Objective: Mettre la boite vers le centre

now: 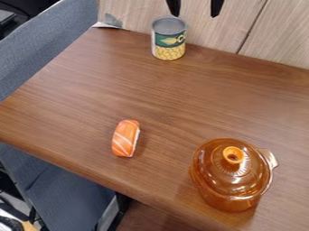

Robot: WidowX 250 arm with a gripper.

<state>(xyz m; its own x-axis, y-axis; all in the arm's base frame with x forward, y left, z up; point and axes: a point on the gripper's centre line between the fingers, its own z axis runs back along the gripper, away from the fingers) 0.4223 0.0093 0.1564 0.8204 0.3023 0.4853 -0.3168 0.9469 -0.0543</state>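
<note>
Brown wooden table across the scene. Toward the near right, a lidded, transparent amber pot. At the far side, a hanging black gripper, jaws released and parted, with nothing between. Just left of it, near the table's far edge, an upright tin can. Near, left of the pot, a toy salmon sushi.

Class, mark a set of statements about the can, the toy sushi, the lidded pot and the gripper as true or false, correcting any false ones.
1. The can stands upright. True.
2. The toy sushi lies inside the pot. False: it lies on the table, outside the pot.
3. The lid is on the pot. True.
4. The gripper has its fingers pressed together. False: they are apart.
</note>
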